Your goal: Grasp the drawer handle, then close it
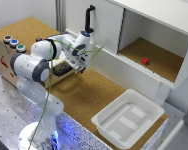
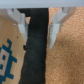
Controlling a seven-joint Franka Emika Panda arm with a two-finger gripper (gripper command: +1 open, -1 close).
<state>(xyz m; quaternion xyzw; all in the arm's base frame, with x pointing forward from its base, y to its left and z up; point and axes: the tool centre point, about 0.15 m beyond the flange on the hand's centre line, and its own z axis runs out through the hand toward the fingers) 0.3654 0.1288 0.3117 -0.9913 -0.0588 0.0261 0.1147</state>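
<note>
At the tan box: the arm [image 1: 41, 62] reaches across the drawer [image 1: 61, 70], which stands pulled out toward the exterior view's right, its black handle partly visible under the wrist.
Claw: the gripper [image 2: 40, 37] is spread; the wrist view shows two pale fingers [image 2: 21, 20] apart, with a dark strip running between them.
Grip: nothing is pinched yet, as far as the wrist view shows; the fingers look clear of the dark strip on both sides.
Handle: in the exterior view the drawer front shows, with its black handle, and the dark strip in the wrist view may be the drawer's inside or the handle itself.
Box: coloured buttons [image 1: 13, 43] sit on top of the box [image 1: 1, 55], well apart from the claw.
Nearby: a white bin [image 1: 128, 119] lies on the cork surface [image 1: 89, 95], away from the drawer's path.
Risk, missed grasp: if the fingers close on the drawer wall or on air instead of the handle, the push would likely slip.
Risk, skew: a push off the drawer's axis could jam it in its slides or shift the whole box.
Risk, collision: descending too far could drive the fingertips into the cork surface.
Risk, cable: the green cable [image 1: 46, 95] hangs beside the arm and might snag as it moves.
</note>
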